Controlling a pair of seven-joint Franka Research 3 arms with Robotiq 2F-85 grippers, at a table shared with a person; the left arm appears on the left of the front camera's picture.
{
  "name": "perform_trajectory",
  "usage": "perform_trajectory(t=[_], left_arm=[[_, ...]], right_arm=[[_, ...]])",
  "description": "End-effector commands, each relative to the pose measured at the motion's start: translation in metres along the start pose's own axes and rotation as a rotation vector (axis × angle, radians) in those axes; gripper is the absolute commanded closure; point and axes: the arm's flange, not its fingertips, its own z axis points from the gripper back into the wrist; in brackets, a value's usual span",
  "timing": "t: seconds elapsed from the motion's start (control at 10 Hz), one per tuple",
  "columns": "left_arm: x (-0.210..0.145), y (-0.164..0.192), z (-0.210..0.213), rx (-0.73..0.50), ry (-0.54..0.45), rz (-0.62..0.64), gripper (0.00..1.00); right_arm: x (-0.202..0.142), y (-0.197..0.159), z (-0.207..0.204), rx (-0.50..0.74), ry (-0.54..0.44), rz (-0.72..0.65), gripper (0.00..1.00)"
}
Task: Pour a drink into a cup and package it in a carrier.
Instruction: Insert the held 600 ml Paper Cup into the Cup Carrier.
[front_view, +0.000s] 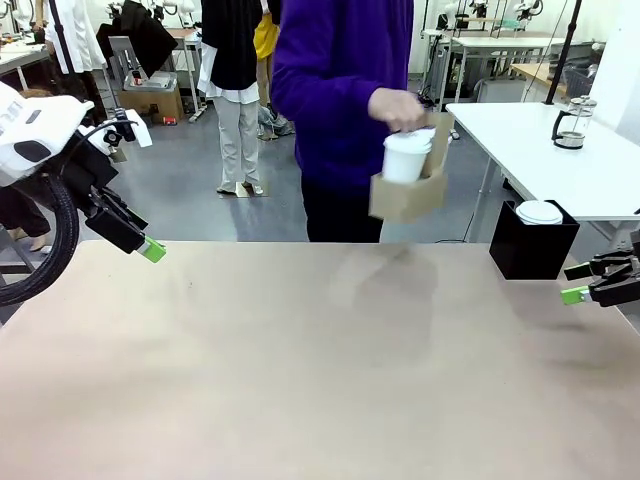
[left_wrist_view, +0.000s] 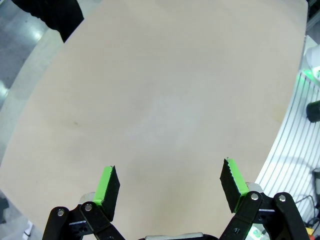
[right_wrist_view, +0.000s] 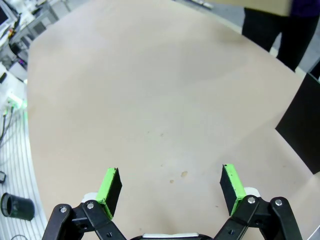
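Cup (front_view: 406, 158) sits in carrier (front_view: 408, 192), lifted by person's hand (front_view: 397, 108) at 12 o'clock. Packaging looks done. Both grippers' jaws open, empty; no further move needed.

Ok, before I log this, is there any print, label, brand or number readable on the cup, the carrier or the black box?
None can be read.
Cup: plain white, no print visible.
Carrier, held up by the person's hand: plain brown cardboard, slightly blurred.
Black box: no label visible on the faces shown.
Lidded cup on the box: plain white lid.
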Motion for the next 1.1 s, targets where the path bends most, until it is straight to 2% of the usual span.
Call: perform_trajectory(t=[0.0, 1.0], left_arm=[[0.0004, 0.0007, 0.0000, 0.002, -0.006, 0.003, 0.00], [0.0004, 0.0007, 0.0000, 0.002, -0.006, 0.003, 0.00]], right_arm=[[0.0004, 0.0006, 0.0009, 0.006, -0.010, 0.012, 0.00], [0.0004, 0.0006, 0.0009, 0.006, -0.010, 0.012, 0.00]])
